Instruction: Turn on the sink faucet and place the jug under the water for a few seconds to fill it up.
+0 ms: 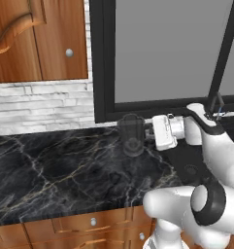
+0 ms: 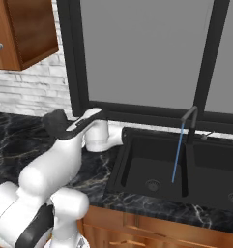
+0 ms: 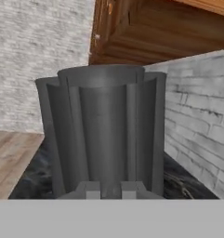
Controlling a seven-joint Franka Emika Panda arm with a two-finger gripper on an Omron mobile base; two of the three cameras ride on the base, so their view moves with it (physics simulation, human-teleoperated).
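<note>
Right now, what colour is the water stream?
Bright blue: the water runs thin from the faucet, clearest in the right base view.

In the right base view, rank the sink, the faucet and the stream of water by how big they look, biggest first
1. The sink, a wide black double basin, by far the largest.
2. The sink faucet, a slim upright post.
3. The water, a thin blue line. It runs about as long as the faucet but is thinner, so that ranking is close.
</note>
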